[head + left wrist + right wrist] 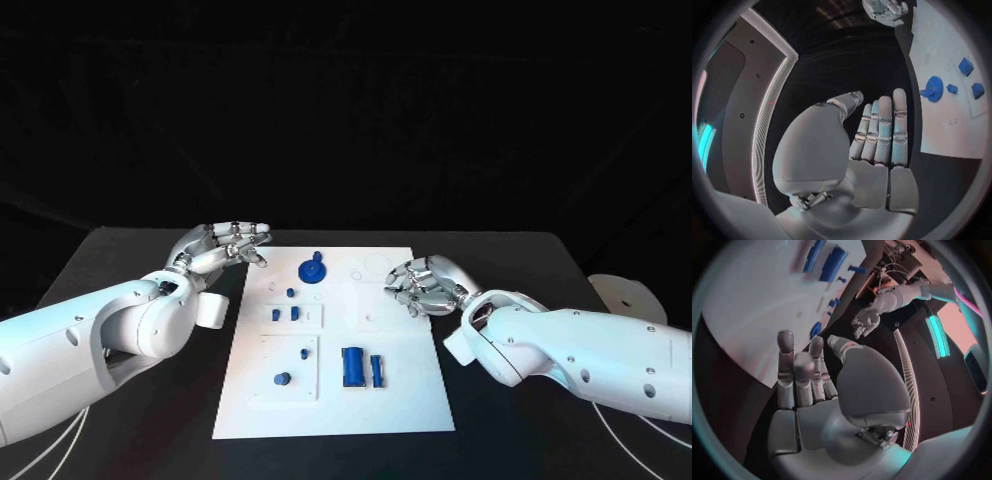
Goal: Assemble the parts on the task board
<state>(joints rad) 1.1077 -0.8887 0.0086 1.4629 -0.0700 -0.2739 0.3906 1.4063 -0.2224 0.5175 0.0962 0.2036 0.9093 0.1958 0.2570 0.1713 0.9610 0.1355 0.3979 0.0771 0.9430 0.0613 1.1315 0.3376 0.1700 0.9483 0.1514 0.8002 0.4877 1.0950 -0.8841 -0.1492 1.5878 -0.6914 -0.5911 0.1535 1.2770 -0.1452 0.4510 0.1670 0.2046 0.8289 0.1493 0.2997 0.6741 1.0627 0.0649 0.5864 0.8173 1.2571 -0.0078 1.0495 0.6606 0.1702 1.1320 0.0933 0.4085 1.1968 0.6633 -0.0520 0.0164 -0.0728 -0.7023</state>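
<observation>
The white task board lies in the middle of the black table. On it are a round blue knob part, several small blue pieces such as one pair, a large blue block and a slim blue bar. My left hand hovers at the board's far left corner, fingers apart and holding nothing; its empty palm faces the board and the knob. My right hand floats over the board's far right edge, also empty, with the block nearer to me and to its left.
The black table extends to both sides of the board. A white rounded object sits off the table's right edge. Each wrist view shows the other hand: the right hand and the left hand.
</observation>
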